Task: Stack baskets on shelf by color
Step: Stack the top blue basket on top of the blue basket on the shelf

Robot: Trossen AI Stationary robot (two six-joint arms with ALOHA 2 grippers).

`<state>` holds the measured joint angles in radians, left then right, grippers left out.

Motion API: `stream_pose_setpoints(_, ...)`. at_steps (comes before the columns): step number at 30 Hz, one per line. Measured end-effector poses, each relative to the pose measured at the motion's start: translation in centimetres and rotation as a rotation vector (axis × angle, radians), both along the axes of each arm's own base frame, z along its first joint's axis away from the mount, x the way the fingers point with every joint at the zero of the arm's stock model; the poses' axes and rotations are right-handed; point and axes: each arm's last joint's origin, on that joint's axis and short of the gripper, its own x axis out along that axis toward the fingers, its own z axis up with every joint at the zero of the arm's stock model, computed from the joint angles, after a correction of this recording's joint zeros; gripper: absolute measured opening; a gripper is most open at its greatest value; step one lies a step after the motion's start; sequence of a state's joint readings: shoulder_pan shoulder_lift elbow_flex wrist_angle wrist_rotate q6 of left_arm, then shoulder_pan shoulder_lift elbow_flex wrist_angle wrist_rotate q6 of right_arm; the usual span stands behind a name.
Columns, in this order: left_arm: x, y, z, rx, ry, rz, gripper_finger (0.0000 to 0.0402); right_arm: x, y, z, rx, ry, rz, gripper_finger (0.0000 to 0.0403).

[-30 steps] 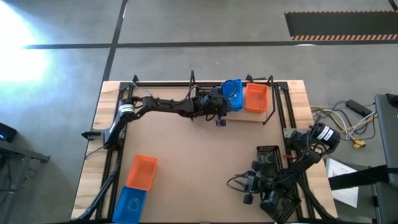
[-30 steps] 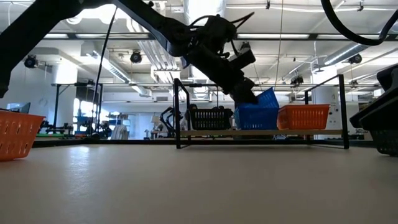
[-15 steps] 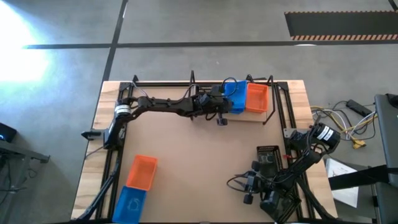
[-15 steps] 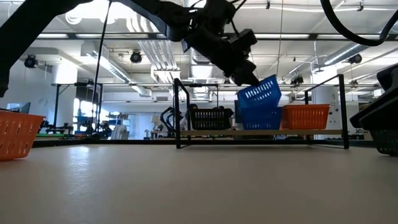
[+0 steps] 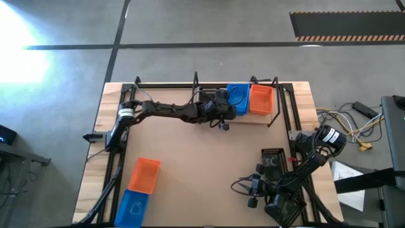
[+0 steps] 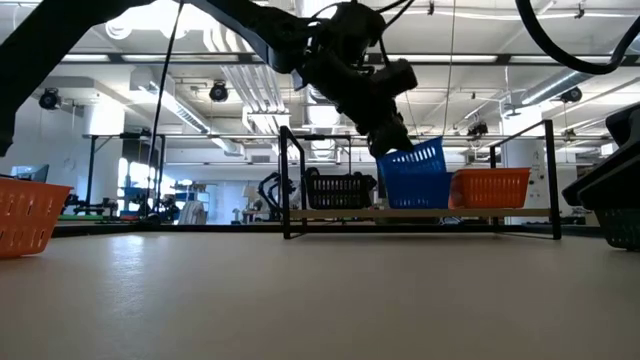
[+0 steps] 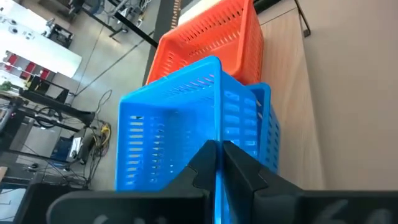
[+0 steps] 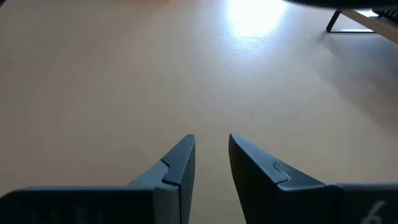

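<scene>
Table (image 5: pixel 209 164) in light wood, both arms in my overhead feed. The shelf (image 5: pixel 262 120) stands along the far edge, toward the right; in the low view its wooden board (image 6: pixel 330 213) sits inside the thin black wire frame. My left arm reaches across the far half of the table to the shelf. Left gripper (image 7: pixel 217 163) is pinched on the near wall of the top blue basket (image 7: pixel 180 124), fingers pressed together with the rim between them. That basket sits nested in a second blue basket (image 7: pixel 264 134) on the shelf's middle spot, and in the low view it looks slightly tilted, with the side away from the gripper raised. Just beside the blue pair, touching or nearly so, is an orange basket on the shelf (image 5: pixel 261 99) at the right end; a black basket on the shelf (image 6: pixel 337 189) is at the other end. Right arm waits at the near right corner; right gripper (image 8: pixel 211 163) hangs above bare tabletop, fingers slightly spread with a narrow gap, holding nothing. A black basket on the table (image 5: pixel 273 159) lies near it. At the near left, an orange basket on the table (image 5: pixel 145 175) lies against a blue basket on the table (image 5: pixel 133 206).
</scene>
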<state>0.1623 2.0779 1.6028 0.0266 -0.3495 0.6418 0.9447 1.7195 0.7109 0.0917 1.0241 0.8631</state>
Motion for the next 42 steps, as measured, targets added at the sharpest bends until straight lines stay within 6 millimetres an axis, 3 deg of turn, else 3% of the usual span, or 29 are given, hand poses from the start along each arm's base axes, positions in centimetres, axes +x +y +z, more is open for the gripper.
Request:
stream_pose_setpoints(5,0.3,0.0,-0.9,-0.005,0.012,0.000,0.0010,0.0,0.0,0.0,-0.001,0.000,0.000,0.0091)
stream_pose_setpoints(14,0.4,-0.3,-0.4,-0.058,-0.001,0.014,0.0113,0.0,0.0,0.0,-0.001,0.000,0.000,0.0091)
stream_pose_setpoints(19,0.1,-0.4,0.0,-0.092,0.051,0.010,0.0147,0.0,0.0,0.0,-0.002,0.000,0.000,0.0091)
stream_pose_setpoints(38,-0.8,2.0,-1.7,-0.237,0.052,0.052,0.0152,0.0,0.0,0.0,-0.008,-0.005,-0.004,0.0091)
stream_pose_setpoints(42,-0.8,2.3,-1.8,-0.302,0.034,0.031,0.0137,0.0,0.0,0.0,-0.007,-0.005,-0.004,0.0091)
